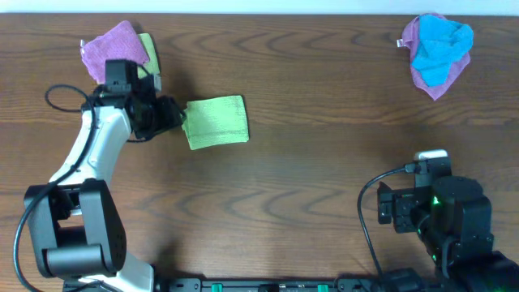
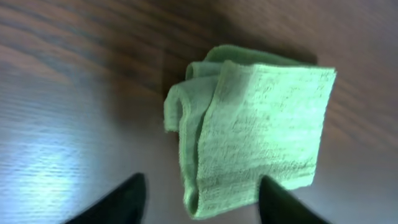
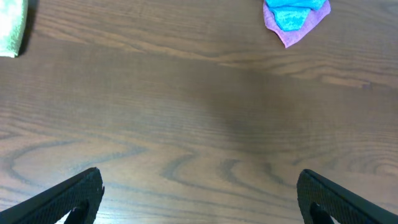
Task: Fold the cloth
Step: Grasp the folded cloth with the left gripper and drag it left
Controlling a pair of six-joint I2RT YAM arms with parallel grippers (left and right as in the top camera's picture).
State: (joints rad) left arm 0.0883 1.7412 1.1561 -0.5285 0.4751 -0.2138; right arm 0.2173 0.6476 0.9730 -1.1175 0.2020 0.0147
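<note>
A green cloth lies folded into a small rectangle on the wooden table, left of centre. In the left wrist view the green cloth shows stacked layers with folded edges at its left side. My left gripper is open near the cloth's left edge; its fingertips are still well above the table. My right gripper is open and empty at the front right, far from the cloth. The cloth's edge shows in the right wrist view.
A purple cloth over a green one lies at the back left, behind my left arm. A blue cloth on a purple cloth lies at the back right, also in the right wrist view. Bare wooden table lies between.
</note>
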